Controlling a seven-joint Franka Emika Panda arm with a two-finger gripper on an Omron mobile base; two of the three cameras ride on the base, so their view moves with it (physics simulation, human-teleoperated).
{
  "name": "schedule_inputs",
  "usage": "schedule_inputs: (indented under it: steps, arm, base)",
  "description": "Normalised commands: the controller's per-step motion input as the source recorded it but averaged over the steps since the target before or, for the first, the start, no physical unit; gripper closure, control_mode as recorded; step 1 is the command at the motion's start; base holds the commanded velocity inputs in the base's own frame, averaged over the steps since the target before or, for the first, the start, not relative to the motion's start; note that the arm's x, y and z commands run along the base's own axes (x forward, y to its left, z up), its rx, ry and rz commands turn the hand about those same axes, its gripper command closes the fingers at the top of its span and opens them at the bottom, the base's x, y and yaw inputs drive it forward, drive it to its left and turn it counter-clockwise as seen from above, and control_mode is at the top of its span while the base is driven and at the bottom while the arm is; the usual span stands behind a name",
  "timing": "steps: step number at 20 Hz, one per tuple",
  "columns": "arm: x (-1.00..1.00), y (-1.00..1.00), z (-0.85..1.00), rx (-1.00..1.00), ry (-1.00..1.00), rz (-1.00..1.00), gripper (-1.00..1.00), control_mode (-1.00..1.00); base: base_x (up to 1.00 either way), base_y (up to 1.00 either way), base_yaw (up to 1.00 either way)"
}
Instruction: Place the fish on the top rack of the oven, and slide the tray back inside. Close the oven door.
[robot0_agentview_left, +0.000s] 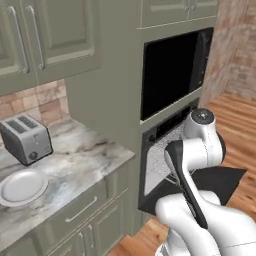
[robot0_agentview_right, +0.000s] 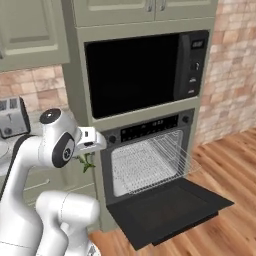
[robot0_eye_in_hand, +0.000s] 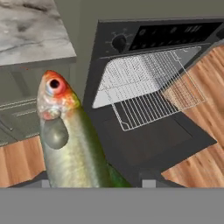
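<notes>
1. One fish (robot0_eye_in_hand: 72, 144) clamped in the gripper (robot0_agentview_right: 86, 161), hanging just left of the oven (robot0_agentview_right: 150, 160), head outward in the hand view; seemingly carried toward the rack.
2. One wire rack (robot0_eye_in_hand: 151, 85) pulled partway out over the open oven door (robot0_agentview_right: 170, 207), ready to receive it.
3. One black glass-fronted unit (robot0_agentview_right: 140, 70) above.
4. Left counter (robot0_agentview_left: 75, 165): one toaster (robot0_agentview_left: 25, 137), one white plate (robot0_agentview_left: 21, 186).
</notes>
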Motion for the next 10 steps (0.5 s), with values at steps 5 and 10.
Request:
schedule_inputs:
  steps: [5,10]
  arm:
    - [0.0,0.0,0.0,0.0,0.0,0.0,1.0,1.0]
    - [0.0,0.0,0.0,0.0,0.0,0.0,1.0,1.0]
  base:
    - [0.29,0.0,-0.34]
    - [0.35,0.0,-0.32]
